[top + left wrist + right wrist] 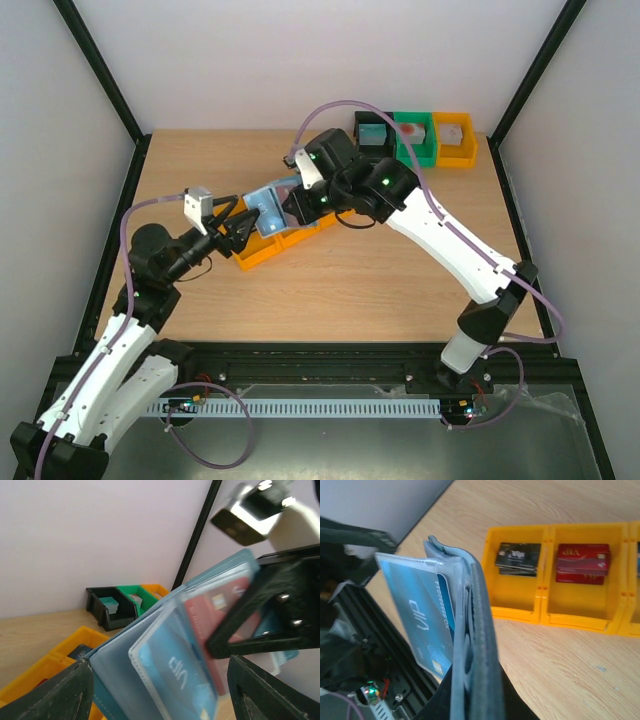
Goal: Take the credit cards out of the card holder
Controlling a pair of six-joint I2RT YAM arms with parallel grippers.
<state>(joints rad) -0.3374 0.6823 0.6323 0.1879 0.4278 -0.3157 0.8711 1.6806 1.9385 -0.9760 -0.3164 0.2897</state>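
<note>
Between the spread fingers of the left gripper (160, 690), the card holder (117, 680) hangs fanned open, and those jaws stand wide with nothing in them. The right gripper (292, 207) is clamped tight on the holder's far edge, holding it up off the table. Right in front of the left fingertips sits the blue VIP card (175, 672), tucked in a clear sleeve (136, 655). Just behind it a red card (212, 612) shows from the next pocket. Below and beyond the right gripper, the yellow bins (520, 607) have a stack of black cards (517, 558) in one compartment and red cards (582, 564) in the next.

Now, handling. These cards look light, thin and stiff, and glossy, so likely slippery. The holder is soft and its leaves flop, so it may swing if tugged sideways. The blue card's exposed corner, poking out of the sleeve mouth, looks like the best grip. Pinch it flat across both faces and draw it straight along the pocket. A weak pinch risks slipping off, or catching the sleeve too.
</note>
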